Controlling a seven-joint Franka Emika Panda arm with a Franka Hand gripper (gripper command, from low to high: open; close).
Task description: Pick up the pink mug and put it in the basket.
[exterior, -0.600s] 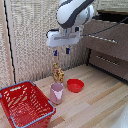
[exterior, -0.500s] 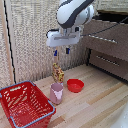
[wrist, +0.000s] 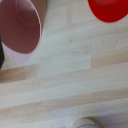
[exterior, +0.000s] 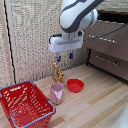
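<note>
One arm in the exterior view: end effector (exterior: 64,57) hanging above the worktop (exterior: 95,107), fingers spread, gripping nothing. Sitting upright below it, the pink mug (exterior: 56,92), just beside the basket (exterior: 25,104), red bowl (exterior: 75,85) on its other side. Wrist view: looking down at mug (wrist: 19,29) rim and bowl (wrist: 109,9) edge, well apart.

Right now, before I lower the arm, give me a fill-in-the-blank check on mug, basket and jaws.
1. The pink mug stands on the wooden ____.
2. The basket with lattice sides is colored ____.
3. The gripper hangs ____ the mug, not touching it.
4. Beside the mug lies a red ____.

Answers: table; red; above; bowl
</note>
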